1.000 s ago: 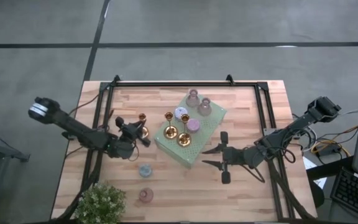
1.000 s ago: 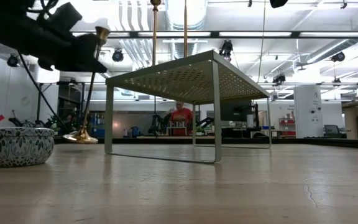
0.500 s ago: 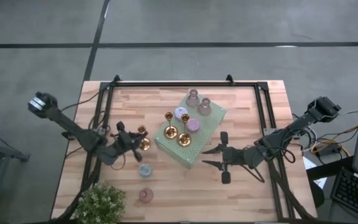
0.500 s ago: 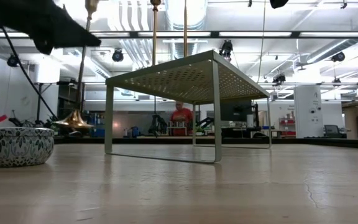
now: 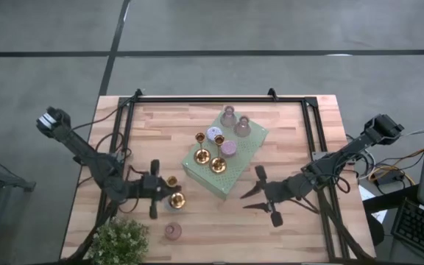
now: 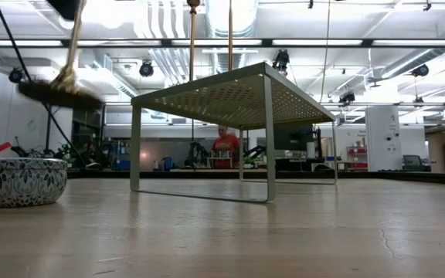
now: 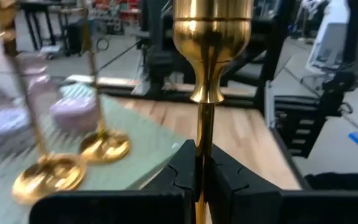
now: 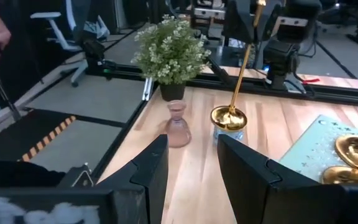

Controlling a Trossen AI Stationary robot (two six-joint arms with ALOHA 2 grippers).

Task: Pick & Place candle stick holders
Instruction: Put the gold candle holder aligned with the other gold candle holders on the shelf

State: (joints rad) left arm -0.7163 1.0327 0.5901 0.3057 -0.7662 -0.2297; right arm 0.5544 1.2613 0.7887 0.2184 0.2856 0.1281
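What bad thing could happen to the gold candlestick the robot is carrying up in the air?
The left gripper pinches the gold candlestick only by its thin stem, and it hangs tilted, so it might slip or swing. Its base is right above the blue patterned bowl and could bump it when lowered. The pink vase and the plant stand close by and could get knocked over too.

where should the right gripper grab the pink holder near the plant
Take the pink holder at its narrow neck, just under the flared rim, where open fingers can close around it. Come in level from the table's middle, the side the right gripper already faces. The plant crowds one side and the blue holder stands close on another.
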